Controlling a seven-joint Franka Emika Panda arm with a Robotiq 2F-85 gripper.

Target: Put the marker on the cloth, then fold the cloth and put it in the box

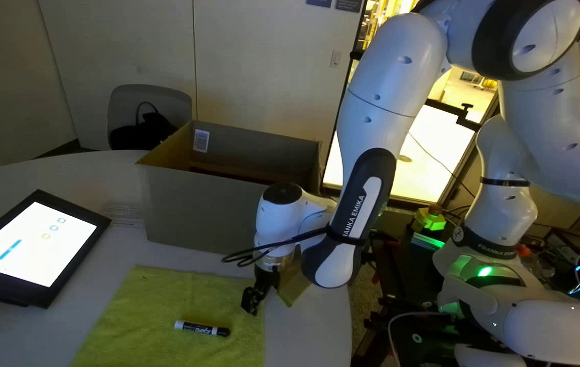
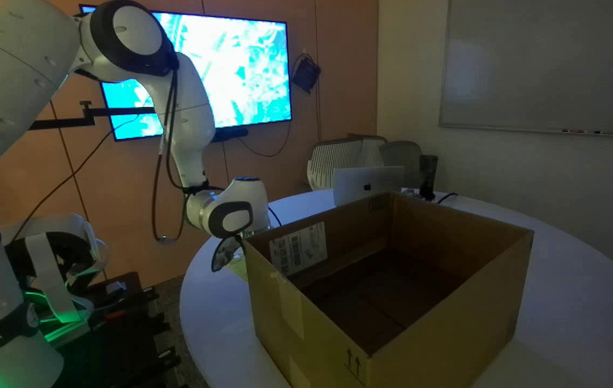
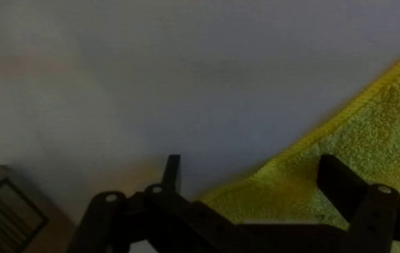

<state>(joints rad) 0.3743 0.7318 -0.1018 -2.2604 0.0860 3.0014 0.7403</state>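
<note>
In an exterior view, see cloth [image 1: 167, 300] at the bottom, left of centre, spread on table [image 1: 111, 250] and running out of frame. Looks thin, soft, light, a bit fuzzy; should bend anywhere and survive any squeeze. Pinch at the edge, expect sagging from the grip. Next, find marker [image 1: 202, 329] lying on the cloth, bottom of frame, left of centre. Should be light, hard, smooth, prone to rolling; fold slowly. If gripping it, take across mid-barrel. Further right, spot box [image 1: 208, 216], present in both exterior views, open-topped, mid-frame beyond the cloth. Reckon stiff, light cardboard, easy to shove; leave ungripped. Last, get gripper [image 3: 251, 163] along the bottom of the wrist view, centre to right, with jaws wide apart and gripping nothing. Have left jaw over table, right jaw over cloth, with cloth edge between. Can't tell about cloth contact.
</note>
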